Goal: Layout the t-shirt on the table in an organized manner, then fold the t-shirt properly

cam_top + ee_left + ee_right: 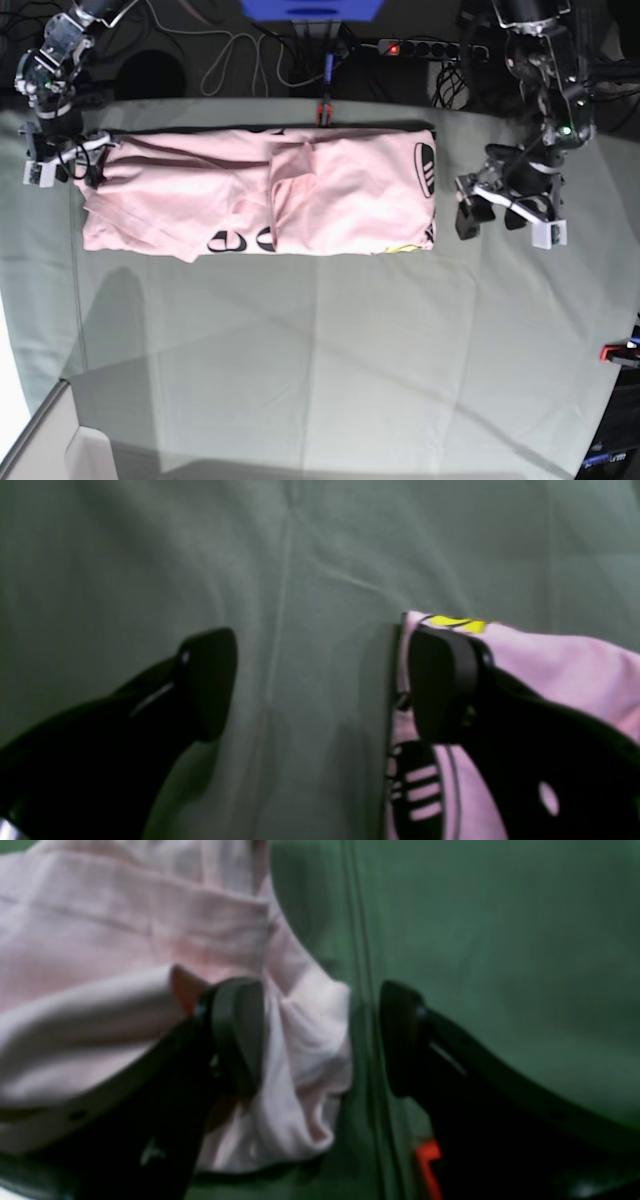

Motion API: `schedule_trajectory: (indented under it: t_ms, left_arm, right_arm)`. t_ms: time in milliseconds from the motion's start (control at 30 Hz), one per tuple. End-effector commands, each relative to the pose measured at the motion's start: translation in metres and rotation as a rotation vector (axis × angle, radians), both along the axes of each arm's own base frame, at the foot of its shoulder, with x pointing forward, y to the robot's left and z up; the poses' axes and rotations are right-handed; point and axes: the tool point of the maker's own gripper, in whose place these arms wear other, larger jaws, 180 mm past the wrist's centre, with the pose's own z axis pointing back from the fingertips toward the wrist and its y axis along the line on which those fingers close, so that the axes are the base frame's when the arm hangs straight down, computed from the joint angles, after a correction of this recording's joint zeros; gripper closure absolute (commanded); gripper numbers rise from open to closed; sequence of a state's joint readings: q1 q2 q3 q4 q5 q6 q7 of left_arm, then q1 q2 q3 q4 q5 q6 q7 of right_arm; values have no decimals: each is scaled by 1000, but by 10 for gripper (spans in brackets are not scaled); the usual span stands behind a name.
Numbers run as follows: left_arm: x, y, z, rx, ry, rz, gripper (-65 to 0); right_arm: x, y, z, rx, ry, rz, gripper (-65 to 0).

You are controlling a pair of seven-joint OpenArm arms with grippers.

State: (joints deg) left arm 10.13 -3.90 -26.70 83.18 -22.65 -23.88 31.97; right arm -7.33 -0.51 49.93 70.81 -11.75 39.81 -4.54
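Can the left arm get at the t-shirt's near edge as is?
Probably yes. The left gripper is open, both fingers over bare table beside the t-shirt edge; nothing sits between.

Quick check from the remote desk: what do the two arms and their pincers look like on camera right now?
Both arms are dark metal with exposed joints and cabling. The left pincer and right pincer have matte black, rounded paddle-shaped fingers. From the base view, white blocks sit at both wrists, and a green light shows on the left arm.

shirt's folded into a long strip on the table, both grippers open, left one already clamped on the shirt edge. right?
Not clamped. The base view shows the left gripper open, both fingers over the bare table beside the t-shirt edge. The rest holds.
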Motion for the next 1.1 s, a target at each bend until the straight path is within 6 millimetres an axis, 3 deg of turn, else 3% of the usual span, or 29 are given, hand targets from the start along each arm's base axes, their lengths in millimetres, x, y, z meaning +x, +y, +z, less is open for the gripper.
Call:
schedule_trajectory:
  t_ms: [0, 200, 400, 500, 600, 667, 767, 867, 1067]
  left_arm:
    - [10, 7, 16, -3, -62, 4, -516]
    - [6, 13, 18, -30, -69, 12, -516]
    - [2, 13, 15, -25, -56, 11, -516]
    - [-1, 14, 13, -27, -51, 12, -516]
    - [-2, 14, 12, -25, -47, 11, -516]
    - [-3, 14, 12, -25, -45, 11, -516]
    - [-9, 26, 12, -9, -38, 29, -516]
    - [-11, 39, 14, 3, -43, 61, -516]
    - [-29, 67, 12, 29, -23, 129, -516]
  right_arm:
    - [11, 1, 10, -8, -47, 20, -369]
    - [9, 34, -11, 43, 5, 106, -369]
    - [8, 36, -14, 50, 10, 110, -354]
    - [11, 41, -14, 53, 10, 126, -234]
    - [12, 41, -12, 49, 6, 128, -10]
    - [13, 40, -10, 43, 0, 129, 0]
    - [12, 38, 3, 14, -27, 126, 0]
    - [22, 43, 30, -9, -108, 121, 0]
    - [26, 68, 83, -44, -241, 124, 0]
